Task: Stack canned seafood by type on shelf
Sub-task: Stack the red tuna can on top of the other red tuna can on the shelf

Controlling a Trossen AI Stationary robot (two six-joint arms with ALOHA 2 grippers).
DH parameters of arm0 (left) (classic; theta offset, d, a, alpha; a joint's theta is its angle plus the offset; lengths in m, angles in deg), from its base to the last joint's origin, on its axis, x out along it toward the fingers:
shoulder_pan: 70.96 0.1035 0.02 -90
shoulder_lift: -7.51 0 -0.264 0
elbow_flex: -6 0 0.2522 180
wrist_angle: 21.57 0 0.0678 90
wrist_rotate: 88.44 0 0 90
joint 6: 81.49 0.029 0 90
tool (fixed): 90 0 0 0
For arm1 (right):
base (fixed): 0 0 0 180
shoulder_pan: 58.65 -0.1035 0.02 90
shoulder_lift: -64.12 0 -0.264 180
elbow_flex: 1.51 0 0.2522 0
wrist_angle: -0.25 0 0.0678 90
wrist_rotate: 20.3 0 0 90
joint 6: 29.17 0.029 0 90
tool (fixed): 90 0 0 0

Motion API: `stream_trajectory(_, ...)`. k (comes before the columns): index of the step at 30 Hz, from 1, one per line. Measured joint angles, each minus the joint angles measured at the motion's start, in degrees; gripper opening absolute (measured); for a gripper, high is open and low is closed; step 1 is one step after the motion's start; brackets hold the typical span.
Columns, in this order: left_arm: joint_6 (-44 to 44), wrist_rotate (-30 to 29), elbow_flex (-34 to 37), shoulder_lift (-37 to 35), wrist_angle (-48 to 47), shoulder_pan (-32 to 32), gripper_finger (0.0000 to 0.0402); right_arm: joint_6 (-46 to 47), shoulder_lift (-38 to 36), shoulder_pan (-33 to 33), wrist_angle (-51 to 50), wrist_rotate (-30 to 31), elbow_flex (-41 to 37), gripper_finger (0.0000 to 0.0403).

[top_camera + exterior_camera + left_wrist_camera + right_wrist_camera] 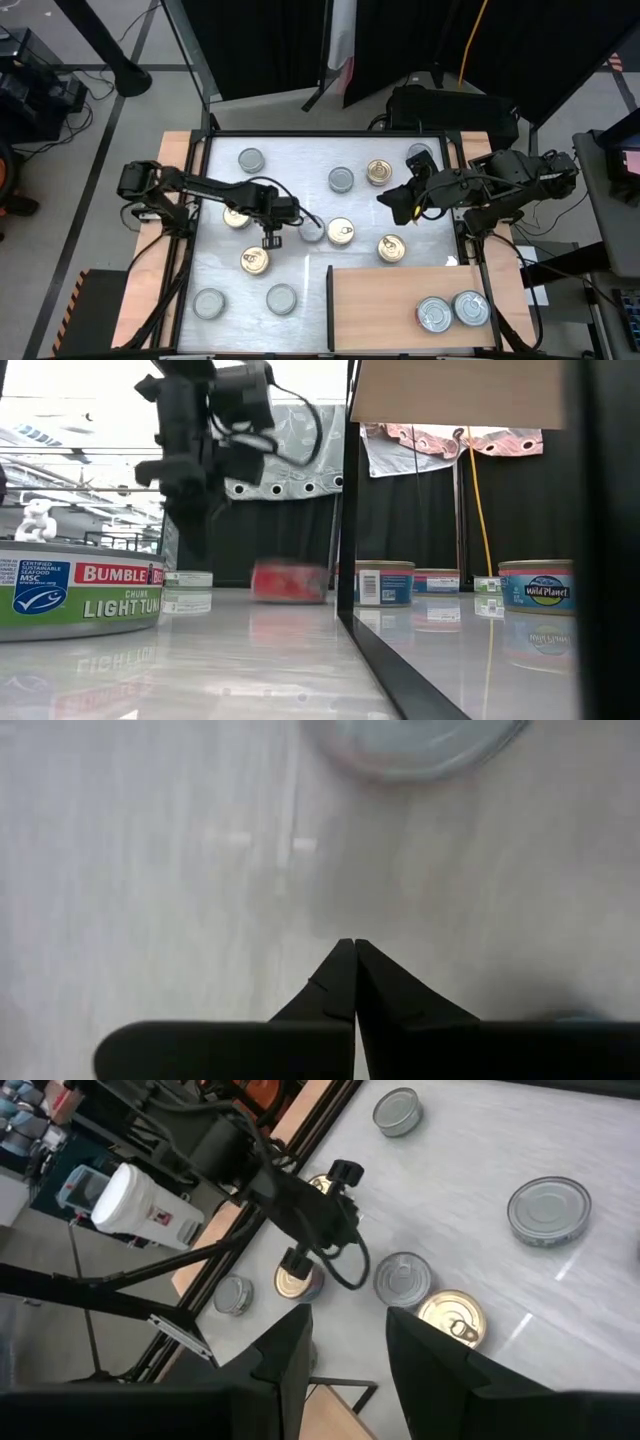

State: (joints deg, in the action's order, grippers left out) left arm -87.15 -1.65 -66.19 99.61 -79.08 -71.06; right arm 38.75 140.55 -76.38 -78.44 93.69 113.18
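Closest to the low camera sits a Bumble Bee tuna can on the white worktop, with a Wild Planet can across a dark divider. From above, the light-brown shelf lies at the front right of the worktop and carries two silver-topped cans side by side near its right end. The other cans lie scattered over the worktop, some silver-topped, some gold-topped. The left gripper hangs over bare worktop between a gold-topped can and a silver one, its fingers pressed together and empty. The right gripper is raised over the right half of the worktop, near the back, its fingers spread apart, holding nothing.
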Motion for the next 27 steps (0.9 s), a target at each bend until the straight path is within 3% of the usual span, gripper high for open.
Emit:
stream_trajectory(5,2.07,1.95,-0.10,-3.70,8.59,0.23,0.0001,0.00,0.00,0.00,-0.01,1.71,0.00,0.0123)
stream_trajectory(9,7.74,5.15,-0.12,-1.81,14.84,1.15,0.0001,0.25,0.00,0.42,0.00,3.16,0.00,0.0123)
stream_trajectory(17,9.11,5.52,-0.05,2.93,12.93,2.81,0.0001,1.38,0.00,0.83,0.02,3.07,0.00,0.0123)
stream_trajectory(27,9.01,5.01,-0.07,3.26,14.95,2.71,0.0001,1.00,0.00,0.83,-0.02,3.03,0.00,0.0123)
